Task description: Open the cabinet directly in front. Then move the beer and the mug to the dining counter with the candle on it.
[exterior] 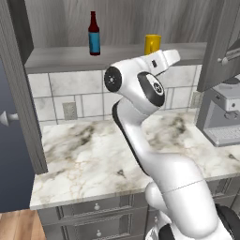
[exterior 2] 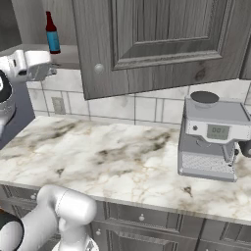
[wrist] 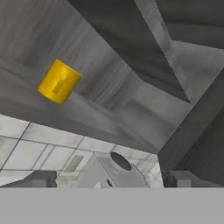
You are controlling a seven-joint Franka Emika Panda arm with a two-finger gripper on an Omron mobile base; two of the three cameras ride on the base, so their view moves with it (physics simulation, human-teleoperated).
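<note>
The cabinet (exterior: 56, 58) stands open, its two dark grey doors swung out to either side. On its bottom shelf the beer (exterior: 94, 33) stands upright at the left, also seen as the beer (exterior 2: 52, 33). The yellow mug (exterior: 152, 44) stands to its right, its lower part behind my hand. In the hand view the mug (wrist: 59, 81) sits up and to the left of my gripper (wrist: 111, 180). My gripper is open and empty, just below and in front of the shelf edge and short of the mug. The dining counter and the candle are out of view.
A marble worktop (exterior: 93, 154) backed by wall tiles lies under the cabinet. A silver coffee machine (exterior 2: 211, 137) stands at its right end, under the open right door (exterior 2: 162, 44). Grey drawers (exterior: 93, 206) run below. The left door (exterior: 18, 93) juts out on the left.
</note>
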